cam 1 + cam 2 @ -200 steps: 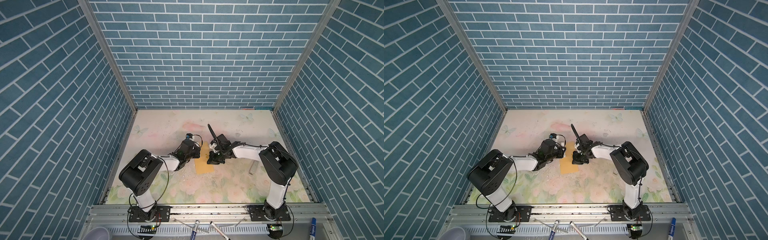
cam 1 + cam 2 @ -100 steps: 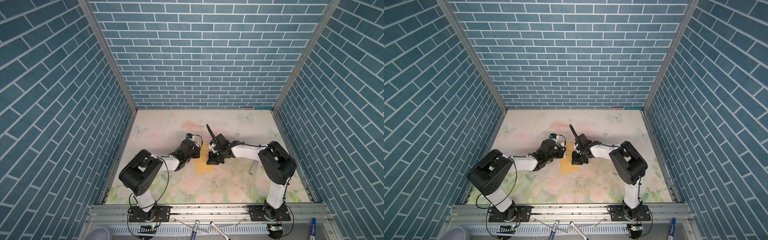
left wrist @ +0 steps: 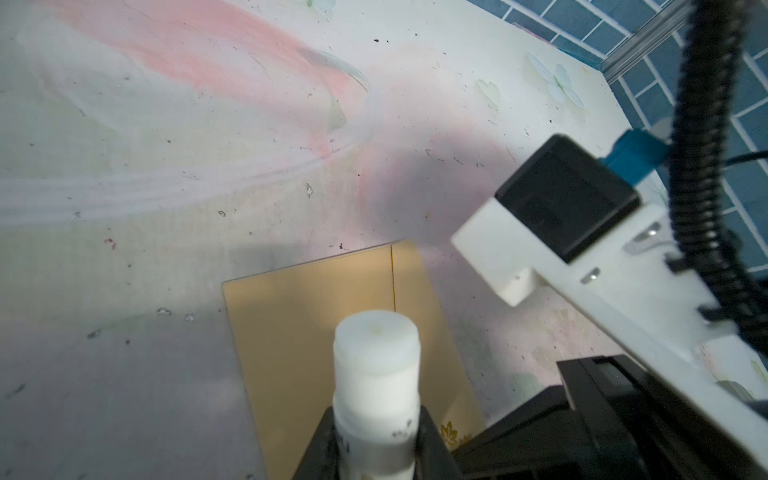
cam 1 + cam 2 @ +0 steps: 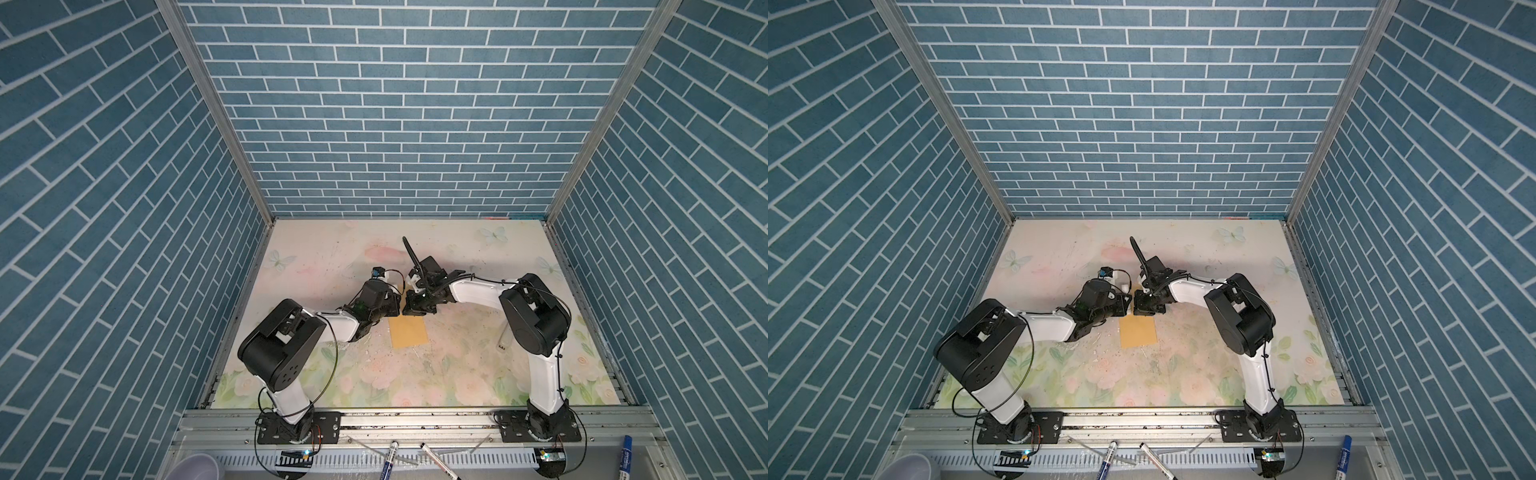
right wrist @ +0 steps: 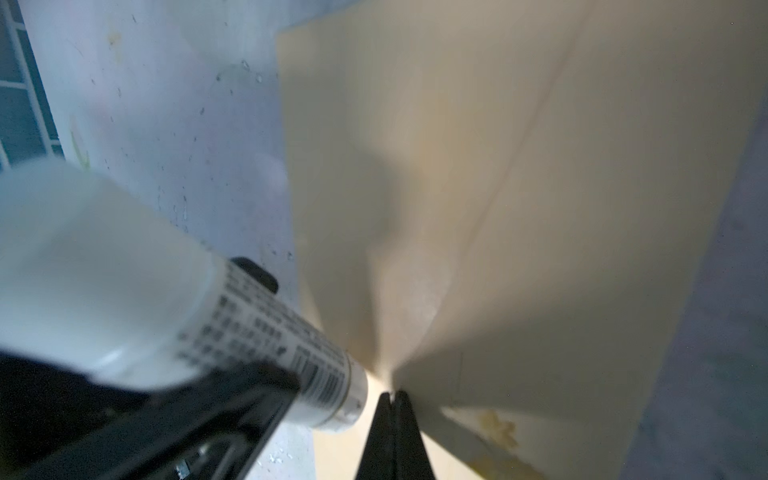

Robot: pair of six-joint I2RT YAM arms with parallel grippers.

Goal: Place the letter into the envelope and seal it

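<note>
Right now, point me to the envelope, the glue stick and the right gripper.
envelope [image 4: 409, 338]: in a top view, on its bare tan face.
glue stick [image 3: 376, 395]: left wrist view, on its white barrel.
right gripper [image 5: 392, 397]: right wrist view, where its shut black fingertips meet.

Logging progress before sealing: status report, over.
Left gripper holds glue stick over envelope. Right gripper pinches flap tip. Letter out of sight. Nothing obstructing.

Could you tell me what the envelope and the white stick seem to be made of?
The envelope looks like matte golden-tan paper: sharp crease, thin edges. The stick is probably plastic: smooth white, slight sheen, printed label.
</note>
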